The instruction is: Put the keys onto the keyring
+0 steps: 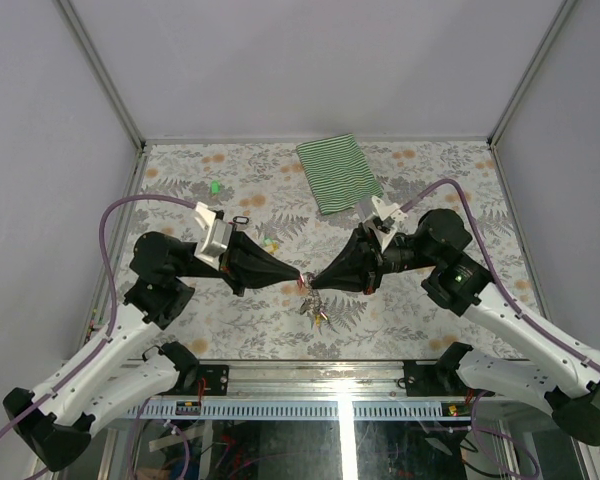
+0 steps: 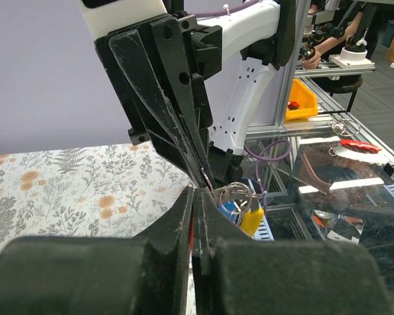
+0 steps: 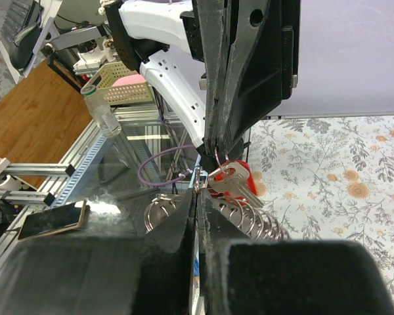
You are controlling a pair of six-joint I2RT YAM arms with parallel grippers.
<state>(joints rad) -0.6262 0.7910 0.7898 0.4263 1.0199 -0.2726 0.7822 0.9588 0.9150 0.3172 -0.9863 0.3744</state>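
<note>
**Where 2 hands meet, the keys hang below**

While both arms lean in over the middle of the flower-patterned tabletop [image 1: 180, 310], the left hand [image 1: 297, 280] and the right hand [image 1: 316, 282] stand tip to tip, close enough to touch. Just near of that meeting point a small bunch of keys [image 1: 316, 308] dangles toward the tabletop.

The left hand's fingers [image 2: 177, 223] are pressed together, and a sliver of red shows in the seam between them. From the right wrist view, the red-tagged key [image 3: 231, 177] hangs on a thin wire loop right at the left hand's tips, so that hand appears to be pinching it by the loop. The right hand's fingers [image 3: 184, 223] are likewise pressed together; what they pinch, if anything, cannot be told.

The keyring [image 2: 233, 192] shows in the left wrist view as silvery wire loops just right of the 2 tips, with a blue tag [image 2: 230, 210] and a yellow tag [image 2: 251, 220] hanging under it. In the right wrist view more wire coils fan out beside the red-tagged key.

Far left on the tabletop, well apart from the hands, lies 1 loose green tag [image 1: 215, 186]. A green-striped folded cloth [image 1: 338, 173] lies at the far side, just beyond the right arm.
</note>
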